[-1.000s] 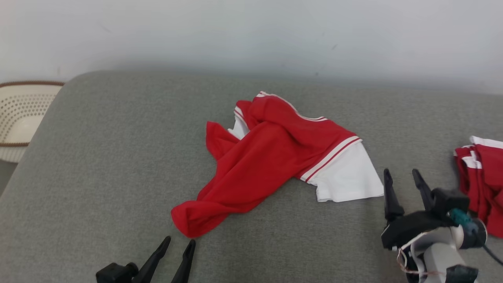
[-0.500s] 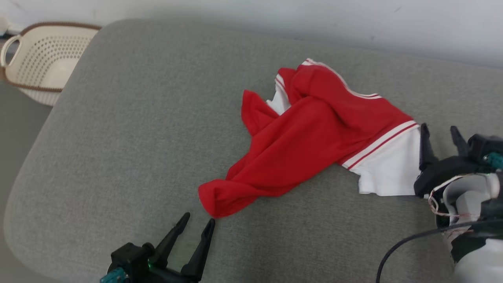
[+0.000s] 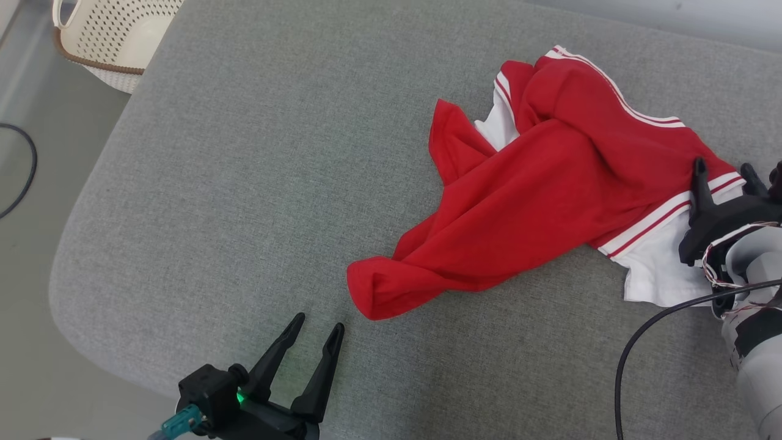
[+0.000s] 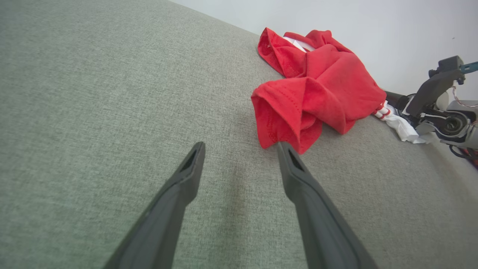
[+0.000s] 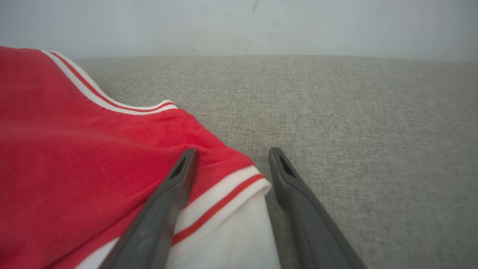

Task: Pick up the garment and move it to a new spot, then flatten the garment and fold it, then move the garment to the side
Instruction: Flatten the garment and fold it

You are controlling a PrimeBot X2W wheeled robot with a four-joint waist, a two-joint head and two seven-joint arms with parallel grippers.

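A crumpled red garment (image 3: 550, 189) with white striped trim and a white panel lies on the grey cushion (image 3: 256, 183), towards its right side. My left gripper (image 3: 319, 327) stands open just below the garment's rolled red end (image 4: 291, 112), a little apart from it. My right gripper (image 3: 724, 171) is open over the garment's right edge. In the right wrist view the striped hem (image 5: 220, 196) and the white panel lie between its fingers (image 5: 175, 186), with nothing held.
A cream perforated laundry basket (image 3: 116, 30) stands on the floor past the cushion's far left corner. A black cable (image 3: 24, 171) lies on the floor at the left. The cushion's left edge drops to the floor.
The head camera has tilted down and turned left, so the whole scene shifted. My right gripper has moved forward onto the garment's striped right edge. The left gripper stays by the rolled end.
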